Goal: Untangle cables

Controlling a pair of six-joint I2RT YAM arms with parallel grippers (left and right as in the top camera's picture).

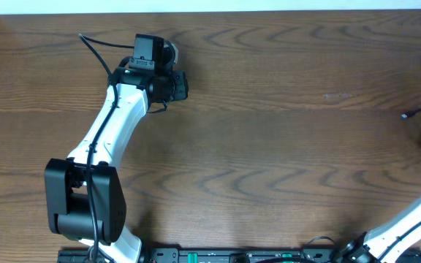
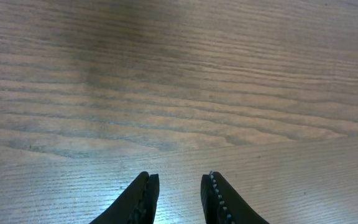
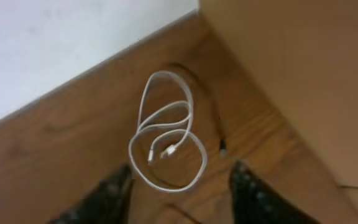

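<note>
White cable (image 3: 168, 150) lies coiled on the counter (image 3: 55, 155) just ahead of the right pincer (image 3: 182, 196), whose jaws stand wide and empty. Black cable (image 3: 222, 146) runs just beside it, 2 loose cords. Left pincer (image 2: 179, 193), narrowly parted, holds nothing.

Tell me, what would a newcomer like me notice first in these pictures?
Most striking is the white left arm, reaching diagonally across the wooden table toward its far edge. Next comes the white cable, lying in loose loops near the table's far right corner, with the thin black cable just beside it. The right gripper hangs open over them.
</note>
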